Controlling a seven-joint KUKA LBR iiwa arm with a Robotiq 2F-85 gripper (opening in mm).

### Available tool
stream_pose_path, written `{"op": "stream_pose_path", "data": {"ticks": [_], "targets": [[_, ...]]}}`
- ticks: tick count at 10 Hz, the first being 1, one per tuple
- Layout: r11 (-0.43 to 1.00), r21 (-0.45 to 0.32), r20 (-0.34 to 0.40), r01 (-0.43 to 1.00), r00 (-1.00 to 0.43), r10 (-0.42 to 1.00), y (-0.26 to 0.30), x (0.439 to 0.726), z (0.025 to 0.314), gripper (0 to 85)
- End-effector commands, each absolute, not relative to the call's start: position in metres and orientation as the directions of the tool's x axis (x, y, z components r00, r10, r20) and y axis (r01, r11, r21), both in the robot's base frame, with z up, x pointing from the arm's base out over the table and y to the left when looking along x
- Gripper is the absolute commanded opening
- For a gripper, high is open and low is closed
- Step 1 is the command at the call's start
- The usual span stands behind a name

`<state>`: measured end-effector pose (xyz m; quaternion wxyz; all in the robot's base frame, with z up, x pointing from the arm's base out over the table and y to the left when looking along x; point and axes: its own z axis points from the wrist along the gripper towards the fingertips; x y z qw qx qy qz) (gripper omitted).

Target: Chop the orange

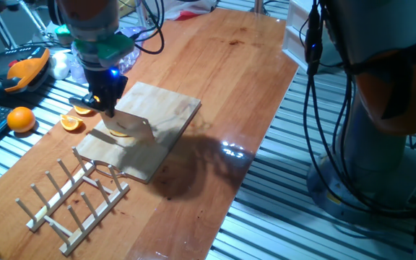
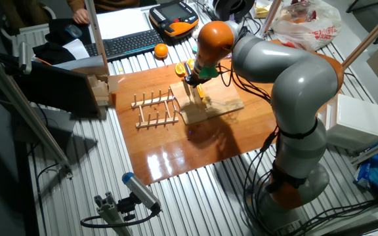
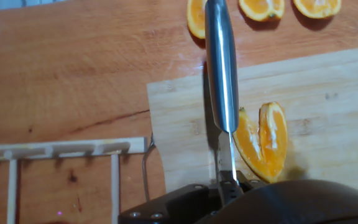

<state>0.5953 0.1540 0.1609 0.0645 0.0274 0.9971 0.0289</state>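
The orange wedge point(image 3: 263, 140) lies on the wooden board point(image 3: 328, 106), with a cut down its middle that leaves two parts touching at the bottom. My gripper point(image 1: 109, 103) is shut on a steel knife point(image 3: 221, 68). In the hand view the blade runs edge-on just left of the wedge. In one fixed view the blade point(image 1: 132, 124) hangs above the board point(image 1: 165, 115) in front of the wedge point(image 1: 119, 133). In the other fixed view the gripper point(image 2: 194, 80) holds the knife point(image 2: 194, 96) above the board point(image 2: 220, 105).
A whole orange point(image 1: 21, 119) and loose orange slices point(image 1: 71, 123) lie left of the board. The slices also show at the top of the hand view point(image 3: 261, 7). A wooden dish rack point(image 1: 74, 195) stands at the front left. A keyboard and teach pendant point(image 2: 174, 16) lie beyond the table.
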Motion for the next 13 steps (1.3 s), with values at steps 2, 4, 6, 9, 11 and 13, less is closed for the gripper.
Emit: {"op": "stream_pose_path", "data": {"ticks": [2, 4, 6, 9, 11, 13], "targets": [[0.997, 0.065, -0.098, -0.03, -0.995, -0.023, 0.154, 0.595, 0.161, 0.0], [0.993, 0.119, -0.072, -0.013, -0.997, -0.005, 0.154, 0.595, 0.161, 0.0], [0.986, 0.163, -0.066, 0.033, -0.997, 0.044, 0.154, 0.595, 0.161, 0.0], [0.973, 0.195, -0.101, 0.125, -0.984, 0.147, 0.207, 0.599, 0.193, 0.0], [0.968, 0.218, -0.135, 0.126, -0.978, 0.157, 0.226, 0.59, 0.194, 0.0], [0.959, 0.258, -0.127, 0.12, -0.98, 0.156, 0.228, 0.589, 0.193, 0.0]]}}
